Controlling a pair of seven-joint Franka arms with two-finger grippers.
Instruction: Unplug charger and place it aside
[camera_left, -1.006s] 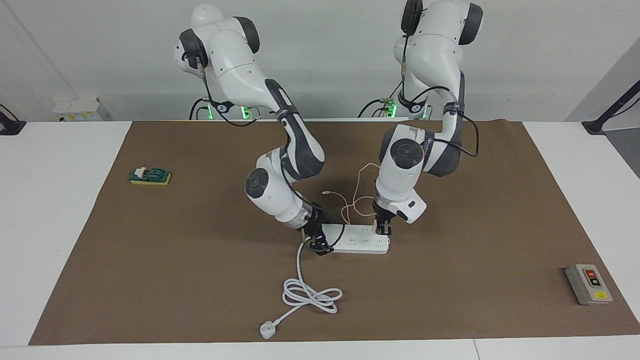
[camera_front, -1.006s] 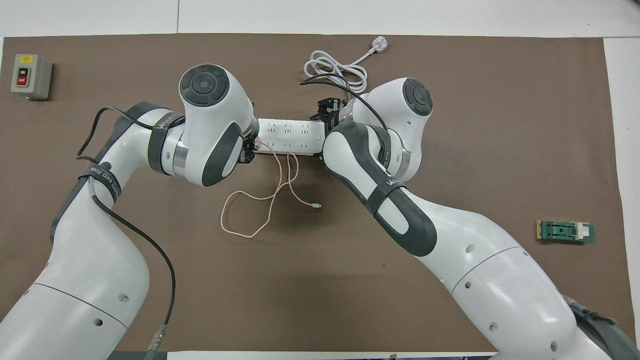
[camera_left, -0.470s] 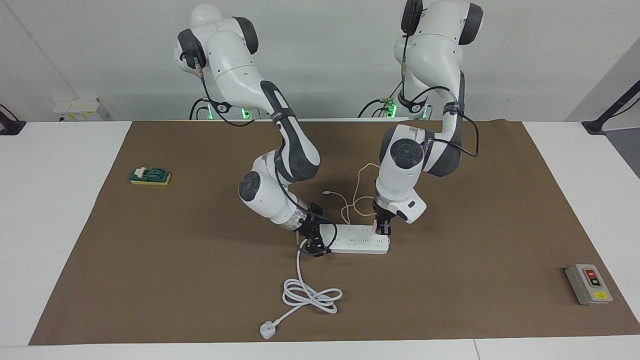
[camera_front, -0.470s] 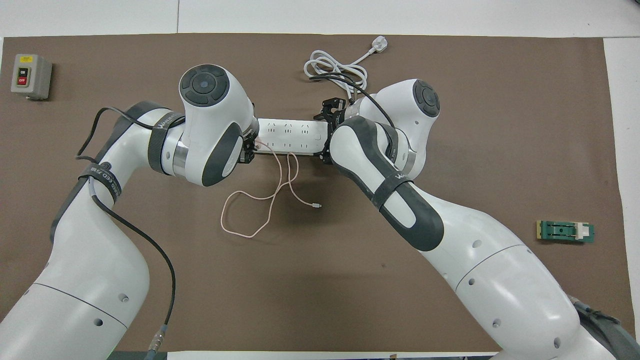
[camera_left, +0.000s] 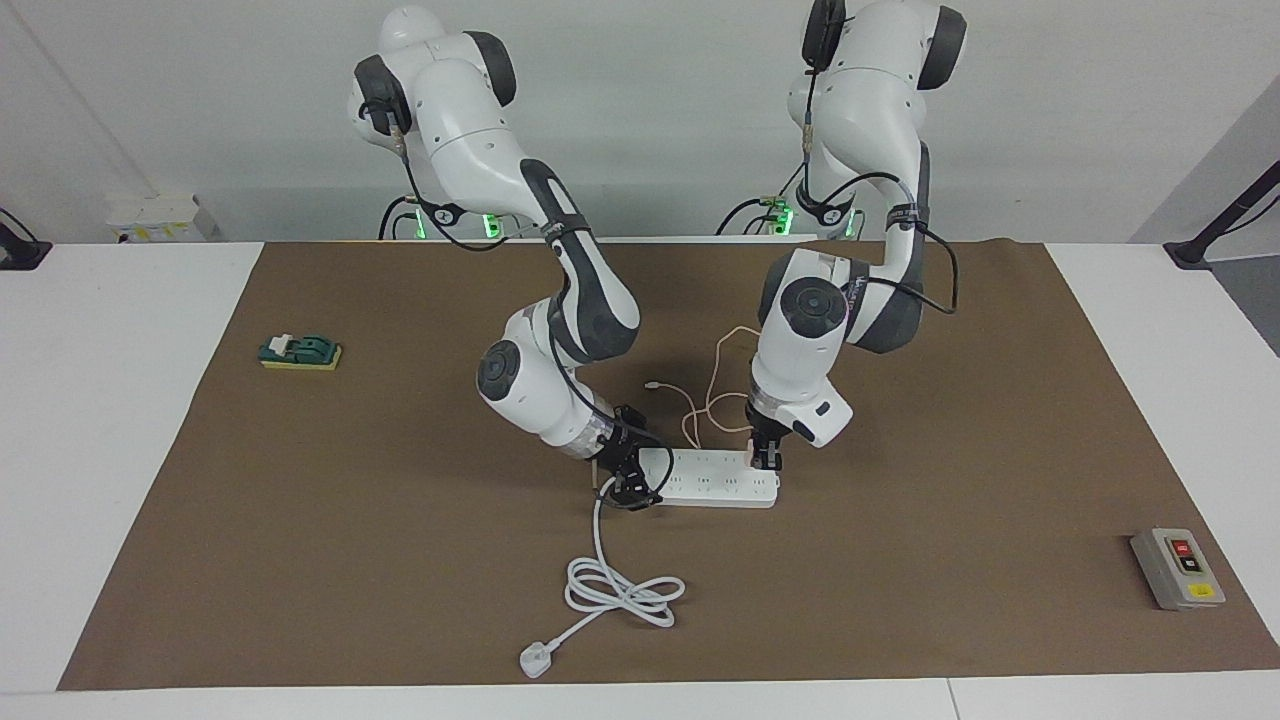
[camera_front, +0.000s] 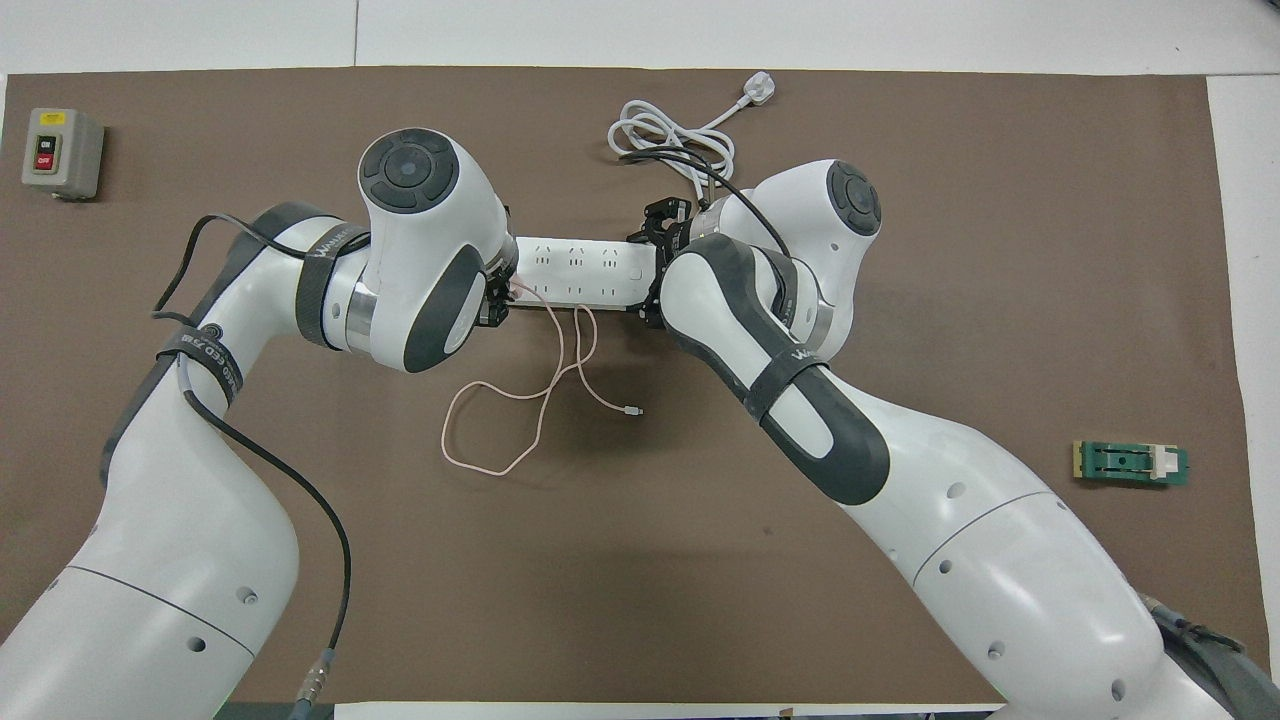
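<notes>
Charger (camera_left: 748, 457) sits plugged in power strip (camera_left: 712, 478), left jaws clamping it.

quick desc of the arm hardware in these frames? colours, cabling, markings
Both arms have glossy white shells with dark grey joint sections and round dark grey caps at the wrist joints. Black cables run outside each forearm, held by black straps with white lettering. The left gripper and right gripper are small, black and two-fingered. Green lights glow at both bases.
</notes>
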